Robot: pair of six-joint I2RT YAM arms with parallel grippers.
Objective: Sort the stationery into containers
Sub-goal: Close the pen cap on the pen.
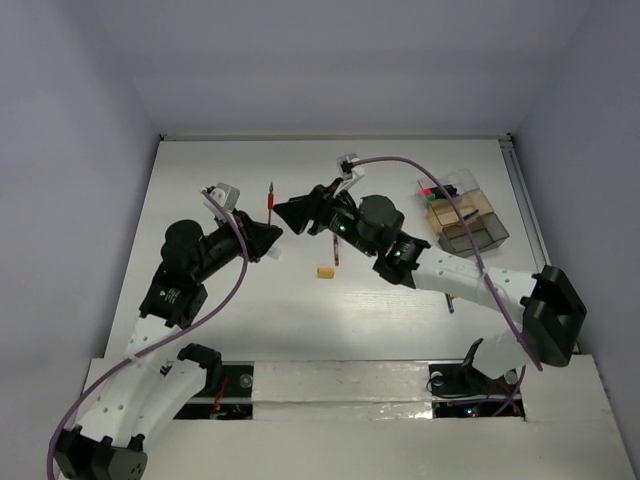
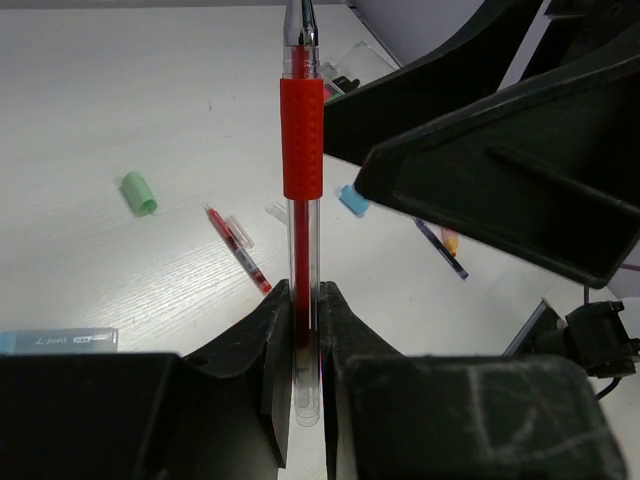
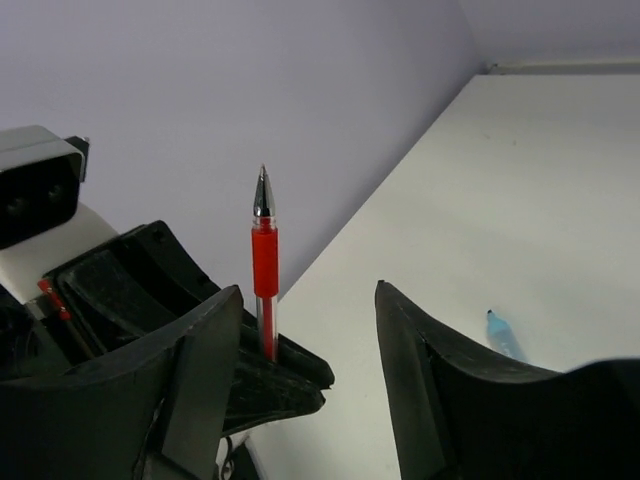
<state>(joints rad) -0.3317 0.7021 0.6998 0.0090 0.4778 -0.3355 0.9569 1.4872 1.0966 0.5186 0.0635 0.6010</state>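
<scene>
My left gripper [image 1: 272,234] is shut on a red pen [image 1: 270,203], which stands up from its fingers; in the left wrist view the pen [image 2: 302,150] is clamped near its back end between the pads [image 2: 278,345]. My right gripper [image 1: 287,212] is open, its jaws facing the pen from the right without touching it. In the right wrist view the pen [image 3: 264,268] stands just beside the left finger [image 3: 205,365]. The clear compartment box [image 1: 487,238] stands at the far right with pink and green highlighters [image 1: 432,190] in it.
An orange eraser [image 1: 324,271] and another red pen [image 1: 335,250] lie mid-table. The left wrist view shows a green cylinder [image 2: 139,193], that red pen [image 2: 240,250], a blue eraser [image 2: 351,200], a purple pen [image 2: 441,246] and a light blue labelled marker [image 2: 60,341].
</scene>
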